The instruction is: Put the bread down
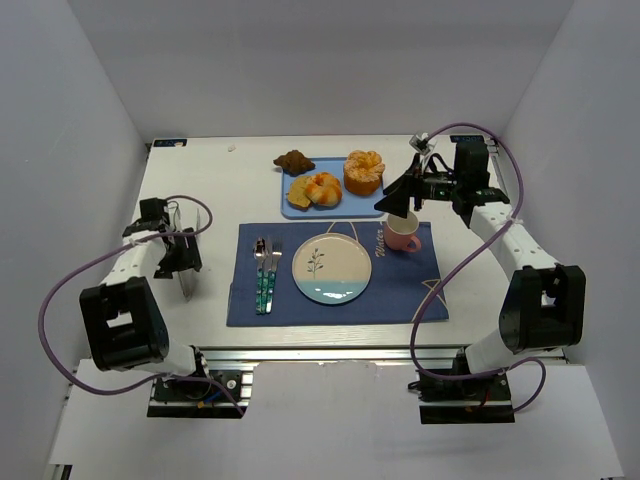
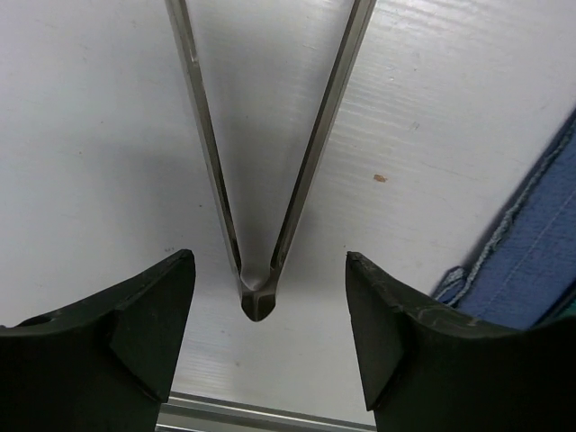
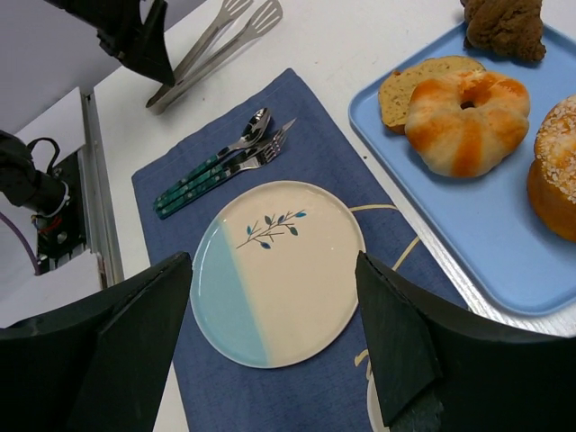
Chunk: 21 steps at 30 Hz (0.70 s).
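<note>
The bread [image 1: 363, 172] sits at the right end of the blue tray [image 3: 468, 225], upper centre of the overhead frame. Judged light, soft and crushable: grip gently across the lower sides. Right gripper [image 3: 274, 270] is open and empty. Left gripper [image 2: 270, 270] is open, straddling the tongs [image 2: 258, 292].

One camera sits high behind the arms [image 1: 125, 320] and looks down on the whole surface [image 1: 220, 190]. The left wrist camera looks past the left gripper [image 2: 268, 261], very close, at the tongs [image 2: 256, 292]. The right wrist camera looks from higher up at the plate [image 3: 288, 270], which the top camera sees too.
</note>
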Each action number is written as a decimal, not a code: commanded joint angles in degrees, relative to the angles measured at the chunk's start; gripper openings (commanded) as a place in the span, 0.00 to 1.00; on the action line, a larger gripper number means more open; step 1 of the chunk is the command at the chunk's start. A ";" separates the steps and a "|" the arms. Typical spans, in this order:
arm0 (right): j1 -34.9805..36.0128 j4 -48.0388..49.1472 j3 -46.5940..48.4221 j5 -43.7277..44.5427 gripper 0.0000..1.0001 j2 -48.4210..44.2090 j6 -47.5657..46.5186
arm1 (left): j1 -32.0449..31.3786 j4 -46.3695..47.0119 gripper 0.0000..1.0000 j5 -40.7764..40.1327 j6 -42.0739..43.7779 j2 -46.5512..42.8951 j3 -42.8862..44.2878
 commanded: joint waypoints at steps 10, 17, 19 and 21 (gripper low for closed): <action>-0.06 5.24 1.38 -3.00 0.79 0.58 3.26 | 0.17 7.30 0.80 -2.30 6.35 13.27 5.18; -0.06 5.42 0.85 -2.83 0.79 0.05 3.35 | 0.17 12.40 0.73 -3.10 6.00 16.79 6.68; -0.06 5.33 0.76 -2.83 0.79 -0.03 3.35 | 0.17 12.76 0.67 -2.57 5.82 17.32 7.03; 0.03 5.33 0.67 -2.83 0.79 0.05 3.35 | 0.17 12.76 0.58 -1.43 5.47 17.41 6.95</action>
